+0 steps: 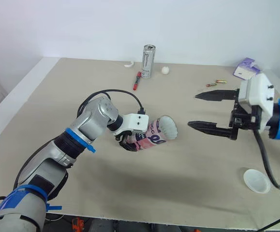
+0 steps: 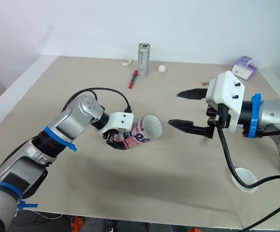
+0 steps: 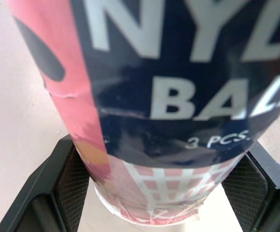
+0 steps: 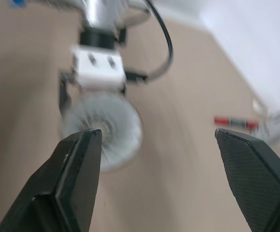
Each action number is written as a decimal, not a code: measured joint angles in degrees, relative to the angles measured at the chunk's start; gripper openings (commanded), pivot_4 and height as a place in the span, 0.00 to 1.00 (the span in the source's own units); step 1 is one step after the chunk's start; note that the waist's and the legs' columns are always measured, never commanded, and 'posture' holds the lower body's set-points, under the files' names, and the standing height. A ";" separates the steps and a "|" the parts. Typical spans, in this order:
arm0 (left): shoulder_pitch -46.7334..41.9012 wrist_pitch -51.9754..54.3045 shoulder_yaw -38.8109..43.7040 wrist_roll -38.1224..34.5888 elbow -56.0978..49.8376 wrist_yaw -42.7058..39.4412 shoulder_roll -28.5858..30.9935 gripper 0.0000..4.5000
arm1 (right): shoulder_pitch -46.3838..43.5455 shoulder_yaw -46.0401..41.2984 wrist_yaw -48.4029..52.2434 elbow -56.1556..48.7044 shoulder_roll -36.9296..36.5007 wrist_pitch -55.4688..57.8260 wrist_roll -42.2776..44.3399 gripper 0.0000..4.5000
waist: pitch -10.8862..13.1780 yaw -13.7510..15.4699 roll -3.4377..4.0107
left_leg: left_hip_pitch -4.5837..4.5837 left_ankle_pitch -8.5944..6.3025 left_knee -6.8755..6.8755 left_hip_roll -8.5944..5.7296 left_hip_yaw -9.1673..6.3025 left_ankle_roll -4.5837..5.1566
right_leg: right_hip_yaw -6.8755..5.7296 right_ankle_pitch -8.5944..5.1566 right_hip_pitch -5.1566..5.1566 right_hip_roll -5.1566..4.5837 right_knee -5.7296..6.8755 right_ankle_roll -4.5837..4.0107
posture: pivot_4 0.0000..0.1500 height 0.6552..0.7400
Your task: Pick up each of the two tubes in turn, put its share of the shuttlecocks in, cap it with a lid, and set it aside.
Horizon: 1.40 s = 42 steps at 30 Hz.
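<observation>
Left claw [image 1: 129, 141] clamped on tube [image 1: 148, 137], shuttlecock [image 1: 169, 128] in mouth; right claw [image 1: 193, 110] wide, empty; lid [image 1: 257, 181] on worktop [image 1: 144, 188], capping pending.

Beige table [image 1: 130, 188], far side. An upright silver-and-black drink can [image 1: 148, 61] stands near the back edge. A slim red-and-black tool [image 1: 137, 80] (a pen or a screwdriver; which cannot be told) lies just in front of it. A small white ball [image 1: 165, 70] sits near the can's right and a curved white scrap [image 1: 128, 65] near its left. Farther right lie two small brass-and-red cylinders [image 1: 221, 81] and a purple-and-white box [image 1: 246, 68].
</observation>
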 measured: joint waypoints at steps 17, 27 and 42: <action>-0.98 -1.81 -0.06 0.33 2.30 -0.16 -1.11 0.81 | -24.38 30.90 15.12 8.72 5.95 -0.82 -16.89 0.03 | 0.00 0.29 0.03 | -0.11 -0.01 0.03 -0.03 -0.05 0.01 | -0.08 -0.01 -0.05 -0.05 0.00 0.00 | 1.00 1.00; -1.29 -1.92 0.04 0.58 3.47 0.03 -1.47 0.81 | -31.68 42.63 19.20 17.68 15.34 -3.12 -28.94 0.03 | -0.01 0.11 0.03 | -0.16 -0.01 0.21 0.04 0.04 0.01 | -0.08 0.07 -0.10 -0.02 0.11 -0.02 | 1.00 1.00; -1.26 -1.74 0.11 0.69 4.53 0.33 -1.33 0.81 | -33.99 44.04 21.40 22.84 22.67 -4.61 -35.86 0.03 | -0.04 -0.09 0.02 | 0.15 0.03 0.25 0.23 0.04 0.03 | -0.09 0.07 -0.06 0.19 0.32 -0.02 | 1.00 1.00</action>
